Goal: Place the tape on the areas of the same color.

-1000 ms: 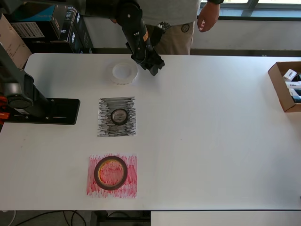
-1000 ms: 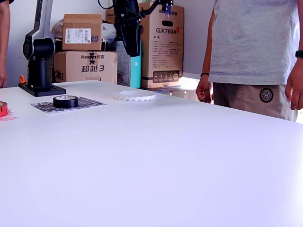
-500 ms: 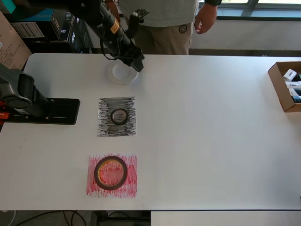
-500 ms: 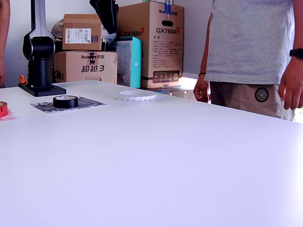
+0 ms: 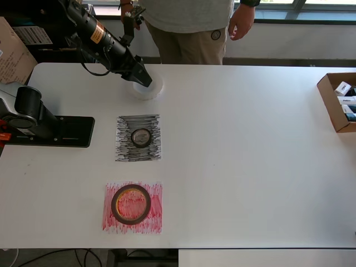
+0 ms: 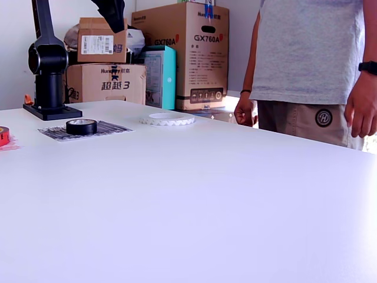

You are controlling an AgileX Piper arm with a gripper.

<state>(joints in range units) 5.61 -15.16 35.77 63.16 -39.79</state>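
Observation:
The small black tape (image 5: 141, 137) lies on the black scribbled area (image 5: 125, 151). On the red scribbled area (image 5: 156, 192) rests the dark-red tape (image 5: 130, 204) with a yellowish core. The translucent white tape (image 5: 152, 89) lies flat near the table's far edge; I cannot make out a white sheet under it. My gripper (image 5: 143, 79) overlaps that roll's left edge in the overhead view. In the exterior view the gripper (image 6: 113, 13) hangs high above the table, left of the white tape (image 6: 168, 119) and apart from the black tape (image 6: 81, 125). Its jaws do not show clearly.
The arm's black base (image 5: 53, 130) stands on the table's left side in the overhead view. An open cardboard box (image 5: 335, 105) sits at the right edge. A person (image 5: 192, 25) stands behind the table's far edge. Cardboard boxes (image 6: 188, 56) are stacked behind.
The arm has swung toward the overhead view's left, from right of the white tape to over its left edge. All three tapes stayed put.

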